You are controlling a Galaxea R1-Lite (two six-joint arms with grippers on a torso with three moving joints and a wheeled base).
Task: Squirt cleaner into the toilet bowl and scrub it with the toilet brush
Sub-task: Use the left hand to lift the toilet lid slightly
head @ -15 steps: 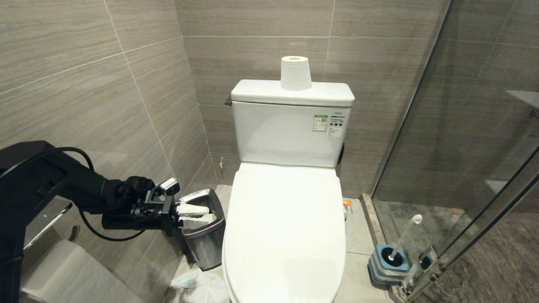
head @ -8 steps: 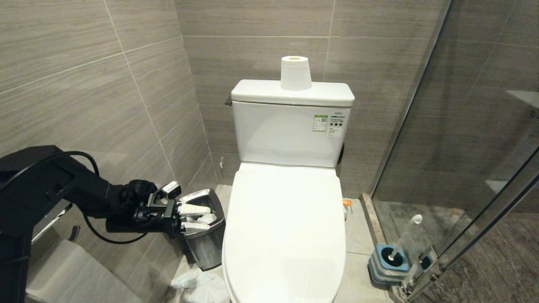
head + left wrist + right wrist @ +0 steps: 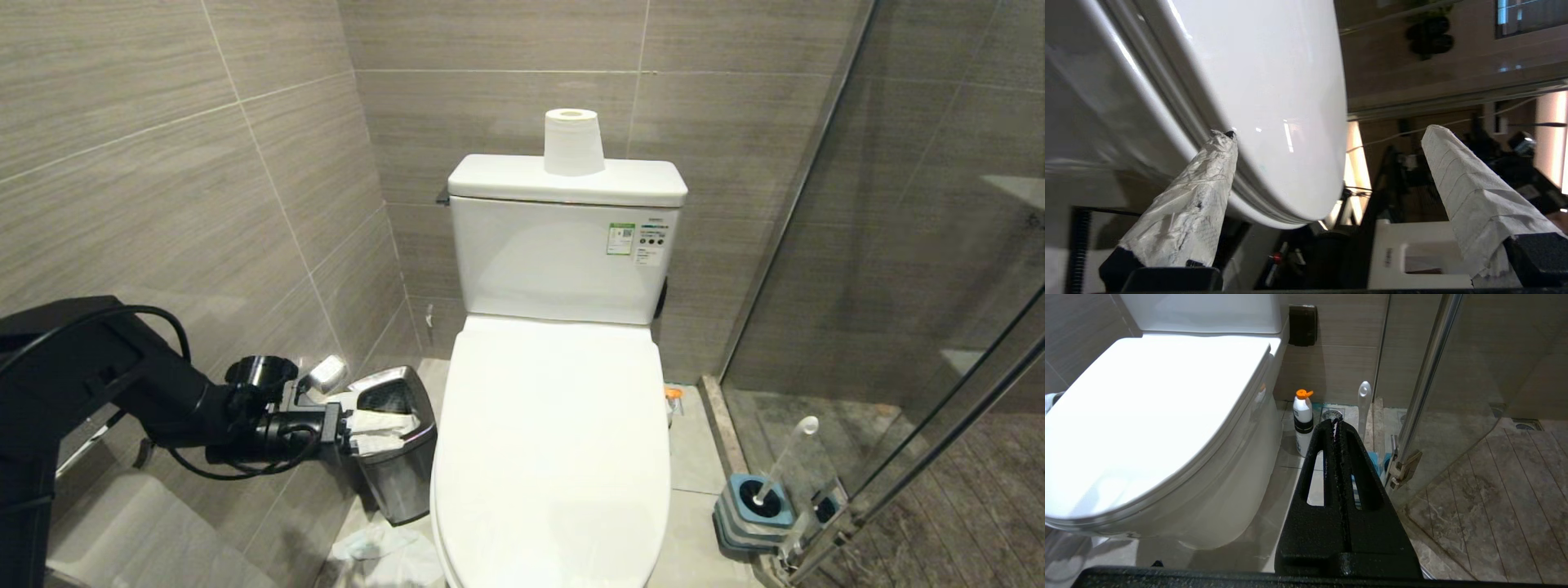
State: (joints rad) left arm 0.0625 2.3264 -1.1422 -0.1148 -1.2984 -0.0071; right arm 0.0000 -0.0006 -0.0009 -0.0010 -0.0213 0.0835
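A: Where was the left tool (image 3: 359,431) seen?

B: It was seen at the lower left of the head view, level with the mouth of the steel waste bin (image 3: 397,445), just beside the toilet bowl (image 3: 555,457). In the left wrist view its paper-wrapped fingers (image 3: 1184,212) were spread wide apart with nothing held between them, and the rounded edge of the closed lid (image 3: 1274,102) was framed between them.

A: And the right tool (image 3: 1336,428)?

B: It was found only in the right wrist view, low in the middle of the frame, its black fingers pressed together and empty.

A: How was the toilet bowl found?

B: The lid was shut over the seat, in the centre of the head view, so the basin could not be seen. A paper roll (image 3: 574,143) was stood upright on the cistern (image 3: 563,245) in the upper middle.

A: Where was the toilet brush (image 3: 780,474) kept?

B: It was stood in its blue-topped holder (image 3: 755,510) on the floor at the lower right, against the glass shower door (image 3: 914,269), its pale handle tilted up to the right.

A: Was the cleaner spotted?

B: No liquid was visible. A white bottle with an orange cap (image 3: 1303,422) was stood on the floor between the bowl and the brush in the right wrist view. Crumpled paper (image 3: 384,555) was lain on the floor below the bin.
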